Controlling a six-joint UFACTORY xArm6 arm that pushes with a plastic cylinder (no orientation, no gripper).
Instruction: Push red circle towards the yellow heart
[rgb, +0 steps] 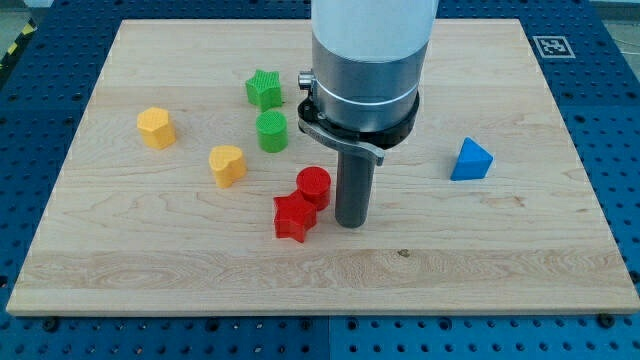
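The red circle stands near the board's middle, touching a red star just below and left of it. The yellow heart lies to the circle's left, a short gap away. My tip rests on the board just right of the red circle, close to it, level with the red star. The arm's grey body hangs above and hides the board behind it.
A yellow hexagon sits at the left. A green star and a green circle stand above the red circle. A blue triangle sits at the right. The wooden board lies on a blue perforated table.
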